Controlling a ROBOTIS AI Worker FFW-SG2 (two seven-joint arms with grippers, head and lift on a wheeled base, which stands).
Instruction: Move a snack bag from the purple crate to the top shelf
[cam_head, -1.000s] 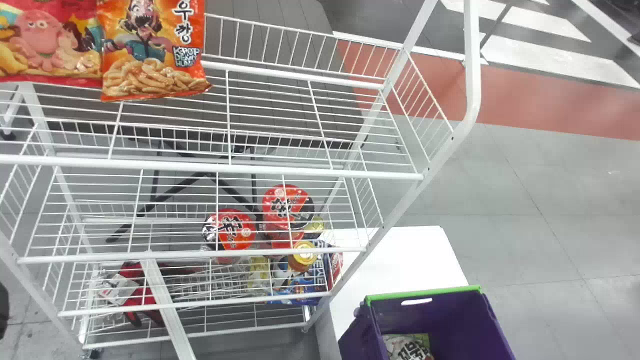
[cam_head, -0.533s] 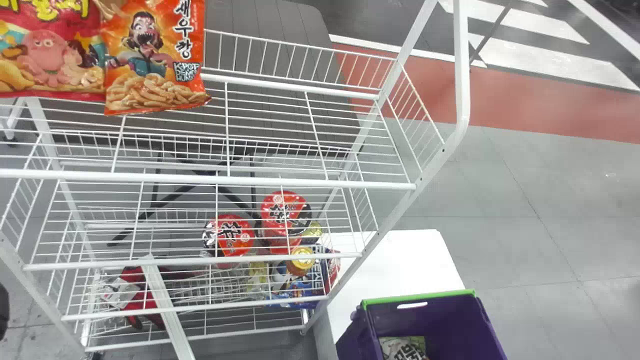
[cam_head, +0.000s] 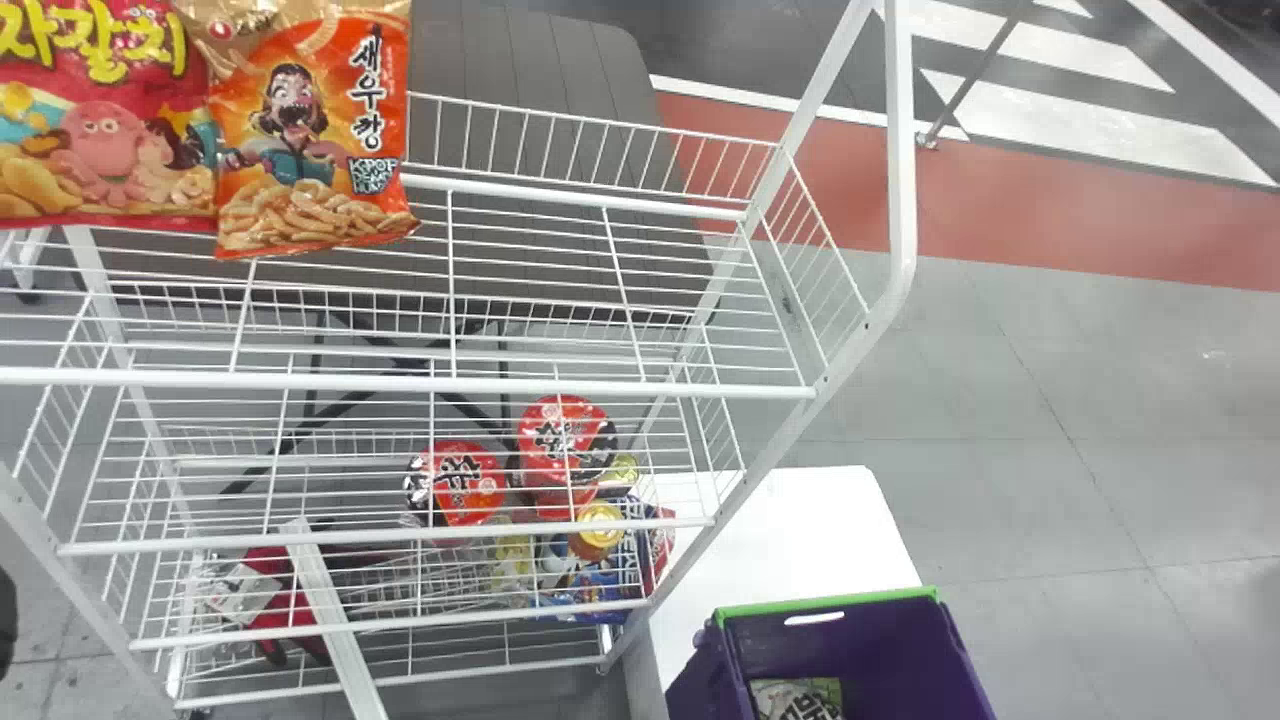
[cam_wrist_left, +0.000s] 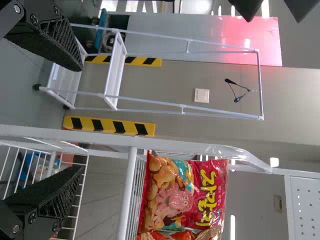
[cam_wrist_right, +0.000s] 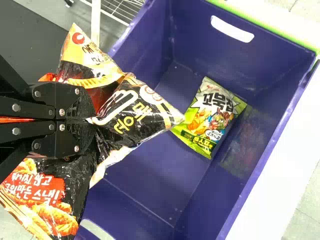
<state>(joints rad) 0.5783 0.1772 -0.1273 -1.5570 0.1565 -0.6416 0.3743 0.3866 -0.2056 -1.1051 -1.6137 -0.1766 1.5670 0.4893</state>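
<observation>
Your right pincer (cam_wrist_right: 89, 120) grips the black snack bag (cam_wrist_right: 131, 111) over the purple crate (cam_wrist_right: 197, 42), its film bunched, presumably for a firm lift. Your left pincer (cam_wrist_left: 81, 119) stands wide. Upright bags (cam_head: 310, 150) on the top shelf (cam_head: 560, 386) suggest the intended placement.

The head camera looks forward and steeply down from above onto a white wire rack (cam_head: 400, 382), far enough back to take in its tiers and part of a purple crate (cam_head: 850, 650). The left wrist camera, its view turned sideways, faces roughly level across the rack toward the room beyond; it shares the rack and a red snack bag (cam_head: 105, 120) with the head view. Close over the crate, the right wrist camera peers down inside, sharing the crate and a green-and-white snack bag (cam_wrist_right: 212, 116) with the head view.
</observation>
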